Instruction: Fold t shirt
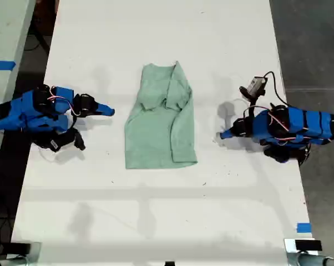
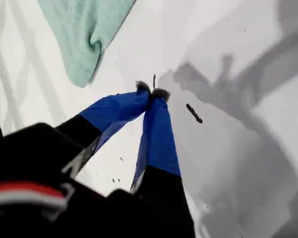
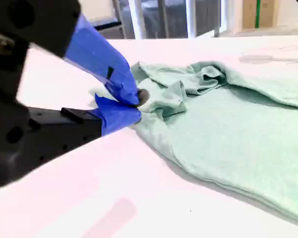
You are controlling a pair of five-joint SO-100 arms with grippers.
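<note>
The pale mint-green t shirt (image 1: 160,130) lies flat in the middle of the white table (image 1: 156,221), folded into a broad, roughly rectangular panel with a sleeve bunched across its upper part. My first gripper (image 1: 224,134) sits shut to the exterior view's right of the shirt, a short gap away. Its blue fingertips (image 2: 151,93) meet over bare table, with a rounded shirt corner (image 2: 84,39) nearby. My second gripper (image 1: 109,111), on the exterior view's left, is also shut. Its tips (image 3: 134,105) stand just short of the shirt's bunched folds (image 3: 188,87).
Small dark specks (image 2: 193,113) mark the table by my first gripper. A strip of blue tape (image 1: 303,227) sits near the table's front corner on the exterior view's right. Another table with blue tape (image 1: 1,65) stands on the exterior view's left. Dark floor borders both sides.
</note>
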